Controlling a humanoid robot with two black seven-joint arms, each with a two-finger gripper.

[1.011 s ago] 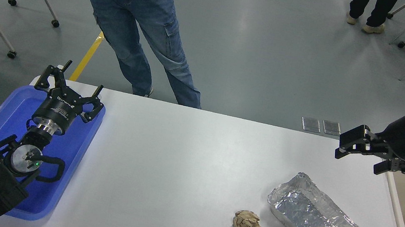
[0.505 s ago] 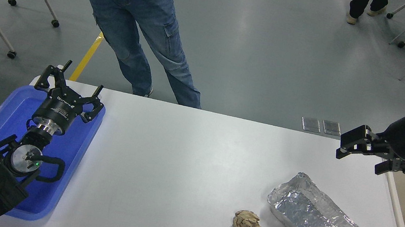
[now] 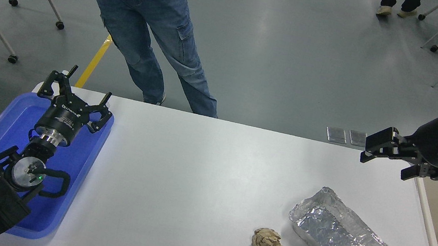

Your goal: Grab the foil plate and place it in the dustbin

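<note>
Black right tool (image 3: 386,158) spread wide above table's far right corner, foil plate (image 3: 340,235) untouched below.

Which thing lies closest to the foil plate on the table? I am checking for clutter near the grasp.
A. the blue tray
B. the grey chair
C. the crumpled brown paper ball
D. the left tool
C: the crumpled brown paper ball sits on the white table just beside the foil plate, apart from it, while the blue tray is at the table's far left end.
</note>
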